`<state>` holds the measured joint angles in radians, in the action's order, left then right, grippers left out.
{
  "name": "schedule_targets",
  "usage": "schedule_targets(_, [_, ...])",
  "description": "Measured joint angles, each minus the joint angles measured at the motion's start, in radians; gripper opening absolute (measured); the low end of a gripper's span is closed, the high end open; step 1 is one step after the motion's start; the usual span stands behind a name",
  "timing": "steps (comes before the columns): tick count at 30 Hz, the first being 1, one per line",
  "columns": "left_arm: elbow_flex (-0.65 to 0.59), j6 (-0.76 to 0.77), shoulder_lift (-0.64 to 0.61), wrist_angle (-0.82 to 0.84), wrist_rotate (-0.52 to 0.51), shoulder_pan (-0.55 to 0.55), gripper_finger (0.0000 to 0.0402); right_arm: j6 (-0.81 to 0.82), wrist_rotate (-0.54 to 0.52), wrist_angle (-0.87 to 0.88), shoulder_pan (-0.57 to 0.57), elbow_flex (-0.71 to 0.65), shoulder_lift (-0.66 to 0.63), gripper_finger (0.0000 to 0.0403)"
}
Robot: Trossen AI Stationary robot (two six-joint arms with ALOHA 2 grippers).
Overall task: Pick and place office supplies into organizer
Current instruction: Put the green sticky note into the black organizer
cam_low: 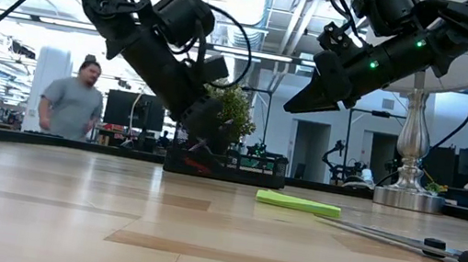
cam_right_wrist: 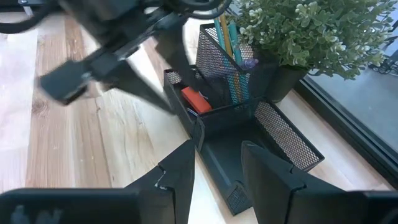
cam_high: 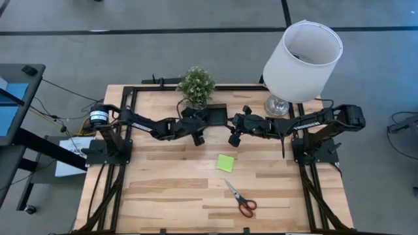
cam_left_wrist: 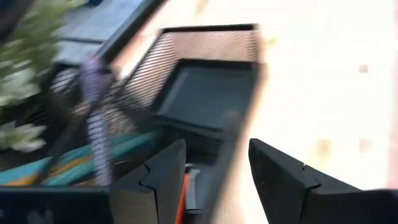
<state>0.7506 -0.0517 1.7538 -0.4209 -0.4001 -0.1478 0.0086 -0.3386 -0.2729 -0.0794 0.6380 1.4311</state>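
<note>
The organizer (cam_right_wrist: 249, 118) sat beside the potted plant (cam_high: 196, 84), already carrying pens (cam_right_wrist: 229, 43) upright in its tall cup and a red piece (cam_right_wrist: 195, 99) in a low slot. Over it the left gripper (cam_left_wrist: 214, 177) hung with fingers parted, empty; the right gripper (cam_right_wrist: 217, 177) waited just beside it, also apart and holding nothing. Left to go: sticky notes (cam_high: 225, 162) and scissors (cam_high: 240, 198), well clear of the organizer on bare table (cam_high: 157, 189)

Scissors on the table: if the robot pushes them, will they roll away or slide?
The scissors lie flat with blades shut, so they would probably slide or spin, not roll. The thin metal blades look stiff. The red handles sit low on the table, likely making them awkward to pinch.
</note>
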Motion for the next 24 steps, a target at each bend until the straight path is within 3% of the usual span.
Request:
schedule_targets(8, [0.021,-0.083,0.000,-0.067,0.119,0.102,0.0171,0.000,0.000,0.000,0.000,0.000,0.000,0.0127])
schedule_targets(19, [0.053,-0.094,0.000,-0.052,0.397,0.246,0.0171,0.000,0.000,0.000,0.000,0.000,0.000,0.0127])
schedule_targets(24, [0.053,-0.095,0.000,-0.031,0.434,0.296,0.0171,0.000,0.000,0.000,0.000,0.000,0.000,0.0127])
